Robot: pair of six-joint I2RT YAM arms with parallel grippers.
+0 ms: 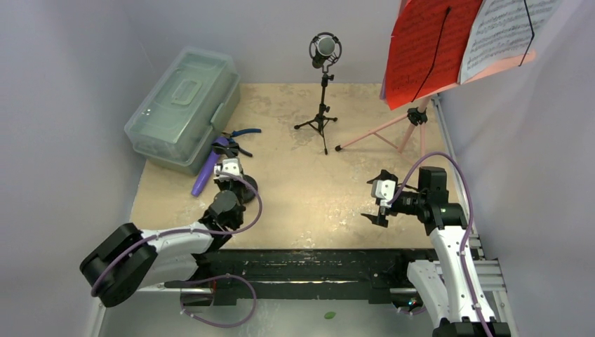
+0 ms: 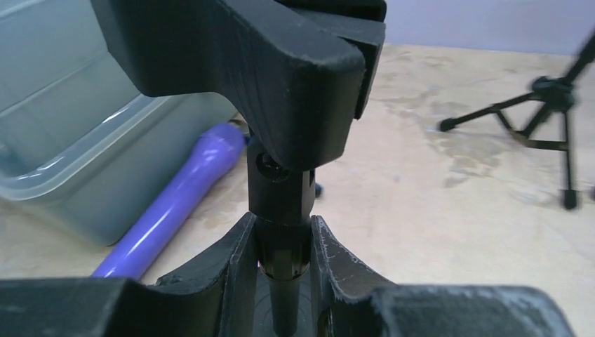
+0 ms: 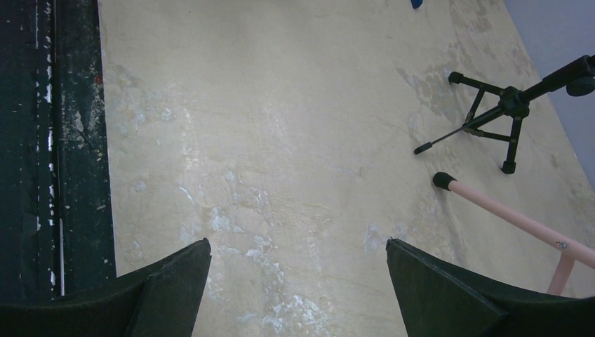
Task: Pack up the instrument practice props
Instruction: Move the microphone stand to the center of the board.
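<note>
left tool (image 2: pixel 283 242) clamped on black mic stand (image 2: pixel 281 184) | right tool (image 3: pixel 298 281) jaws apart over table (image 3: pixel 281 140) | purple microphone (image 2: pixel 175 203) lying flat

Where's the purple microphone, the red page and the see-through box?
purple microphone (image 1: pixel 204 177): top view, its handle.
red sheet-music page (image 1: pixel 414 42): top view, its middle.
clear greenish plastic case (image 1: pixel 184 100): top view, its lid.
</note>
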